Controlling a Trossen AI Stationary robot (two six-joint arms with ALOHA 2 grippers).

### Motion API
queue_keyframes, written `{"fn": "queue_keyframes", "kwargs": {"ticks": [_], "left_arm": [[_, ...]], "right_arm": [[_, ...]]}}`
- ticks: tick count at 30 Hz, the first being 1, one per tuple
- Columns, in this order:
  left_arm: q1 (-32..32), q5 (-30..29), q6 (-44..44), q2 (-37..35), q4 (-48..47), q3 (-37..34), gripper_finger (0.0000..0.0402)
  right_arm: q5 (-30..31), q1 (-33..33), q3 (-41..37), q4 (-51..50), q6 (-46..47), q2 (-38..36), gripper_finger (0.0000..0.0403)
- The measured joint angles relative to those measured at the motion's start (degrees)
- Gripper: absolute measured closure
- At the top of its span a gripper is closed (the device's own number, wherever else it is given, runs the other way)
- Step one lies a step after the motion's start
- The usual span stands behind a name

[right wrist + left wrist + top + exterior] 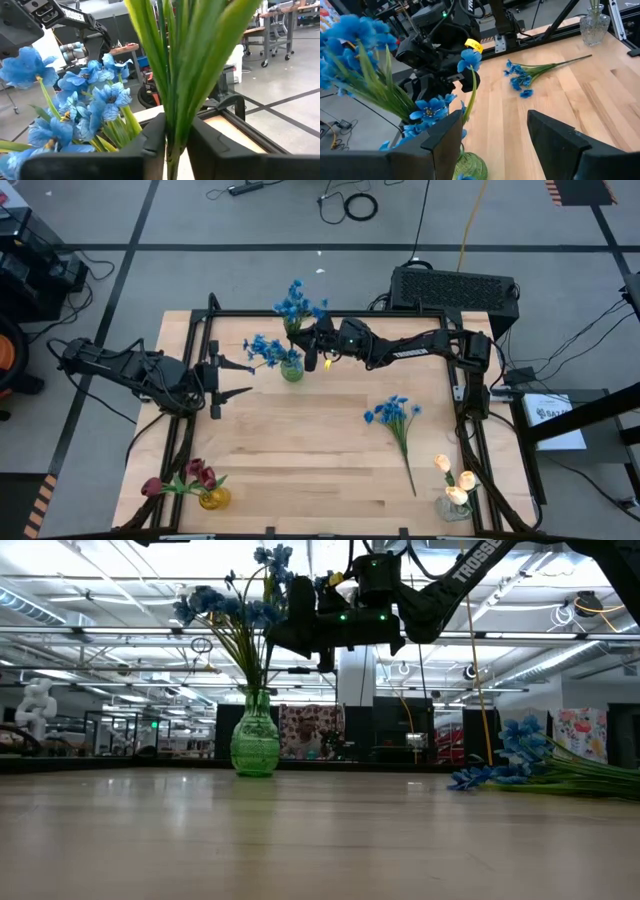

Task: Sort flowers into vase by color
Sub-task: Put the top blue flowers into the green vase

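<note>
A green glass vase (291, 370) stands at the table's far middle with blue flowers (265, 348) in it. My right gripper (176, 145) reaches in from the right, above the vase, and is shut on the stems of another blue bunch (297, 305). That bunch's blossoms rise above the fingers. My left gripper (235, 378) hovers open just left of the vase and touches nothing. A further blue bunch (395, 415) lies flat on the table to the right of the middle. My right gripper pinches the bunch's green stems (175, 100) between its two fingers, some way below the blossoms. The fingers come in level from the table's right side and lie across the stems. The bunch stands nearly upright, its lower stems running down toward the vase's mouth (255, 690).
A yellow vase (210, 498) with dark red tulips (195, 475) stands at the near left corner. A clear vase (452, 502) with cream-yellow tulips (455, 480) stands at the near right corner. A dark metal frame (330, 313) borders the table.
</note>
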Motion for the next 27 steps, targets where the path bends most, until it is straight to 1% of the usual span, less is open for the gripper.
{"fn": "queue_keyframes", "kwargs": {"ticks": [5, 10, 13, 15, 19, 21, 23, 27], "left_arm": [[0.0, 0.0, 0.0, 0.0, 0.0, 0.0, 0.0172], [0.0, 0.0, -0.1, 0.0, -0.5, 0.0, 0.0171], [0.0, 0.0, -0.2, 0.0, -1.1, 0.0, 0.0172], [0.0, -0.9, 0.0, 0.0, -1.5, 0.0, 0.0171], [0.0, -6.5, 1.0, 0.0, -1.2, 0.0, 0.0172], [0.0, -8.4, 1.0, 0.0, -1.3, 0.0, 0.0172], [0.0, -8.7, 1.0, 0.0, -1.4, 0.0, 0.0172], [0.0, -8.6, 1.0, 0.0, -1.1, 0.0, 0.0172]], "right_arm": [[0.0, 0.0, 0.0, 0.0, 0.2, 0.0, 0.0287], [-0.1, -0.2, 0.0, -0.2, 0.1, -0.5, 0.0242], [-2.3, -0.3, 0.0, -2.3, 0.2, -1.5, 0.0221], [-3.0, -0.2, 1.2, -4.9, 0.0, -1.7, 0.0208], [-4.5, -0.2, 4.1, -13.8, -1.1, -2.9, 0.0188], [-4.6, -0.2, 5.7, -19.0, -2.1, -3.5, 0.0178], [-4.5, -0.2, 7.2, -24.4, -2.8, -4.1, 0.017], [-4.5, -0.2, 9.9, -30.6, -3.2, -4.7, 0.0159]]}}
